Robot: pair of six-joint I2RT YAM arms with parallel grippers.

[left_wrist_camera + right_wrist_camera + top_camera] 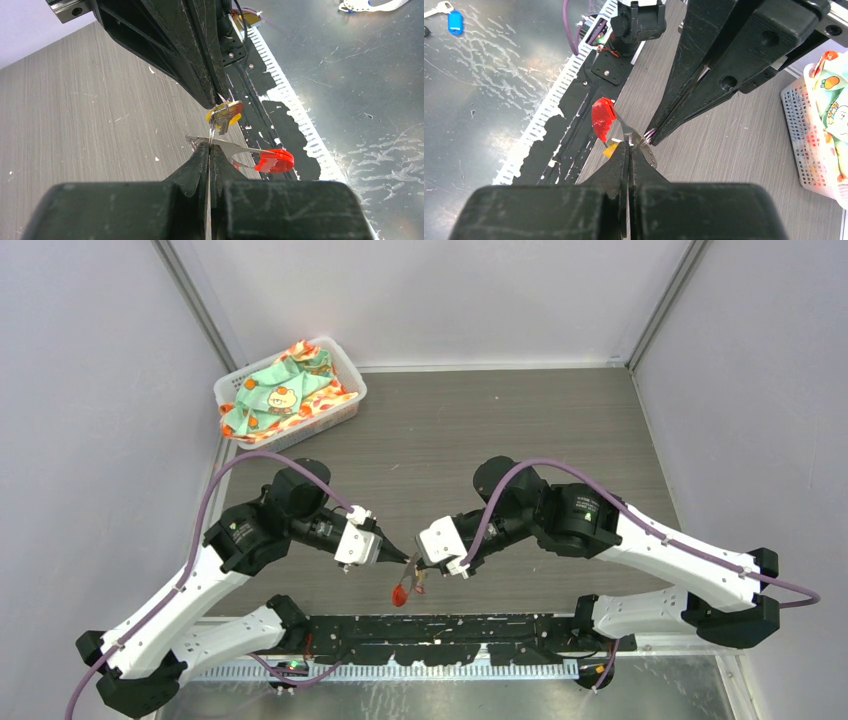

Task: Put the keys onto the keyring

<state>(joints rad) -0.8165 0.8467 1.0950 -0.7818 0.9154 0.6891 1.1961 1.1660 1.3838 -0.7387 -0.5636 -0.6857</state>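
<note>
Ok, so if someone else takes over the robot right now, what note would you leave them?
Left end effector: shut, seemingly on the keyring wire.
Right end effector: shut on the yellow key.
Red key sticks out of the same cluster, held above the table's near edge.
Done: red key, yellow key and keyring picked up and brought together.
To do: cannot tell whether either key is threaded; check, then finish.

The left gripper (403,558) and right gripper (422,562) meet tip to tip at lower centre, jaws closed. A red-headed key (401,594) hangs just beneath. A white basket (340,412) sits upper left.
</note>
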